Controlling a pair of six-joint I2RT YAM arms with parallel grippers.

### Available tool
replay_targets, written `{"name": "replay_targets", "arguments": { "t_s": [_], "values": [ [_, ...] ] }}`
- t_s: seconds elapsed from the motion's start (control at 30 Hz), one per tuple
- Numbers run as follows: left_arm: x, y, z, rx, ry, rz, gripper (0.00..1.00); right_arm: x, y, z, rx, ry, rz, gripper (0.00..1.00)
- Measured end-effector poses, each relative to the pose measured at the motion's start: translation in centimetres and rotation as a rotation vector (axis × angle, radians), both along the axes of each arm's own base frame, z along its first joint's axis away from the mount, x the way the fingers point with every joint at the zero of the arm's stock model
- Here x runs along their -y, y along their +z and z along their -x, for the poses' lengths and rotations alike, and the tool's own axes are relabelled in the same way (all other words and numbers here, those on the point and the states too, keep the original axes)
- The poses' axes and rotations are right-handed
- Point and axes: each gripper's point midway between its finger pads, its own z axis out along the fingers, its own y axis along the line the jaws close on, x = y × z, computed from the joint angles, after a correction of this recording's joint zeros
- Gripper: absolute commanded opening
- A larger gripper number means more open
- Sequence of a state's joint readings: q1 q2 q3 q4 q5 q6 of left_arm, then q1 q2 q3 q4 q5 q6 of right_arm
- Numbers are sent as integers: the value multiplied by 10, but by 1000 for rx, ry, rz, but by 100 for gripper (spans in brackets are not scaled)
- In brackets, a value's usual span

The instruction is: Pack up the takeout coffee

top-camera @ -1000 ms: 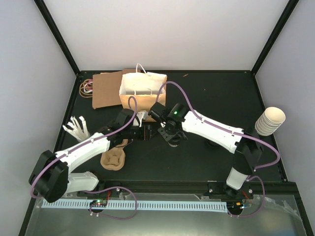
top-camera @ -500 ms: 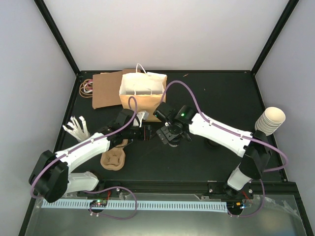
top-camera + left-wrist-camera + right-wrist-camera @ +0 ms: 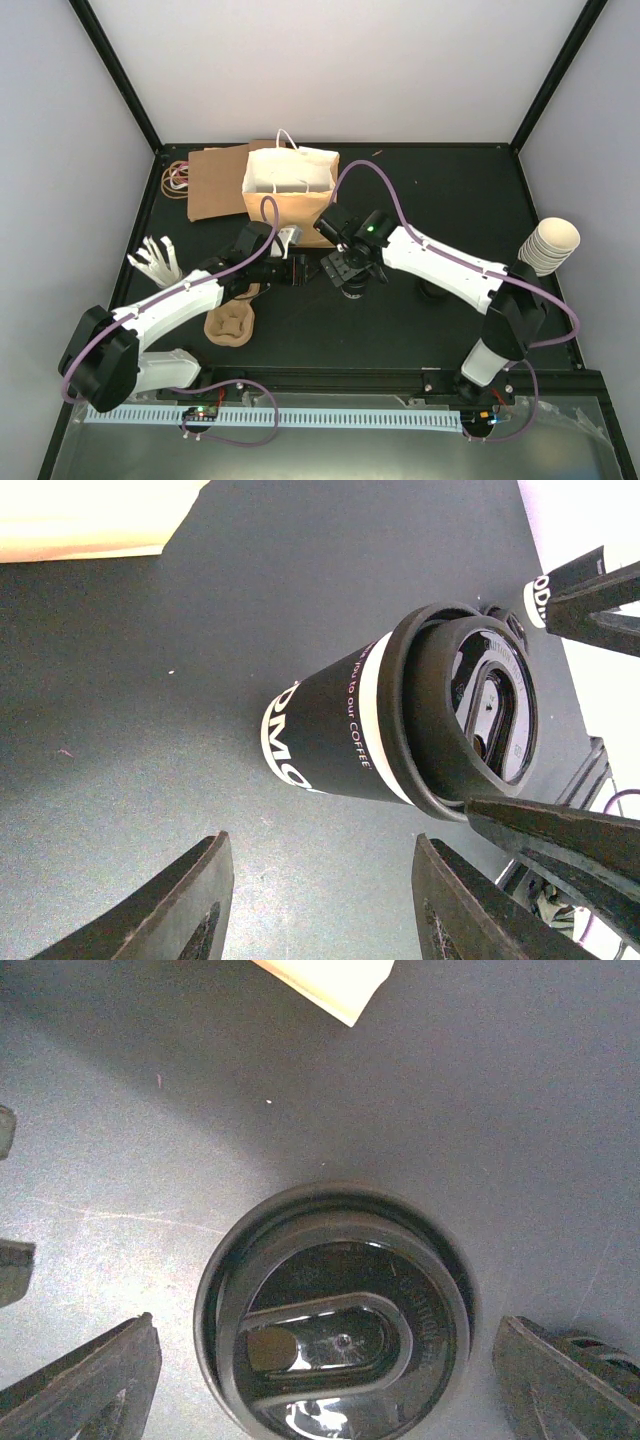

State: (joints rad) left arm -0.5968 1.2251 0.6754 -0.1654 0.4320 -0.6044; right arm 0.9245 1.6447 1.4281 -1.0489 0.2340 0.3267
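One takeout coffee (image 3: 380, 735), a dark cup with white lettering and a black lid (image 3: 335, 1320), stands upright on the black table just right of my left gripper (image 3: 303, 270). My right gripper (image 3: 330, 1385) hangs straight over it, jaws open, one finger (image 3: 90, 1385) on each side and clear of the lid rim. My left gripper (image 3: 320, 910) is open with only bare table between its fingers, the cup a short way ahead of them. Another takeout coffee (image 3: 430, 292) peeks out from under the right forearm.
A light brown paper bag (image 3: 290, 185) stands open behind the grippers, with brown cardboard (image 3: 212, 185) to its left. The brown pulp tray (image 3: 230, 325) lies under the left arm. Stacked cream cups (image 3: 548, 248) sit at the right edge. Rubber bands (image 3: 177, 178) are at back left.
My right gripper has opened, letting go of the cup, and its wrist has shifted slightly right. The cup stays standing in place. The left arm has not moved.
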Motion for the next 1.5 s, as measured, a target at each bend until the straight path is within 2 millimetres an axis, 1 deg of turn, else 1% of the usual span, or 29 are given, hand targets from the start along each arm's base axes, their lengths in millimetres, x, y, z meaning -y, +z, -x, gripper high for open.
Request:
{"name": "replay_targets", "arguments": {
  "t_s": [0.13, 0.27, 0.37, 0.47, 0.63, 0.7, 0.73, 1.1, 1.5],
  "values": [
    [0, 0, 0, -1, 0, -1, 52, 0, -5, -2, -7, -9, 7, 94],
    [0, 0, 0, -1, 0, -1, 52, 0, -10, -3, -16, -15, 16, 90],
    [0, 0, 0, -1, 0, -1, 52, 0, -13, -3, -22, -23, 23, 90],
    [0, 0, 0, -1, 0, -1, 52, 2, -16, -4, -27, -32, 25, 87],
    [0, 0, 0, -1, 0, -1, 52, 6, -22, -3, -38, -42, 37, 86],
    [0, 0, 0, -1, 0, -1, 51, 6, -22, -3, -39, -44, 35, 81],
    [0, 0, 0, -1, 0, -1, 51, 6, -22, -3, -39, -45, 33, 81],
    [0, 0, 0, -1, -1, -1, 52, 7, -24, -3, -42, -55, 24, 80],
    [1, 0, 1, -4, -6, 3, 51, 13, -24, 3, -39, -59, -28, 80]
  ]
}}
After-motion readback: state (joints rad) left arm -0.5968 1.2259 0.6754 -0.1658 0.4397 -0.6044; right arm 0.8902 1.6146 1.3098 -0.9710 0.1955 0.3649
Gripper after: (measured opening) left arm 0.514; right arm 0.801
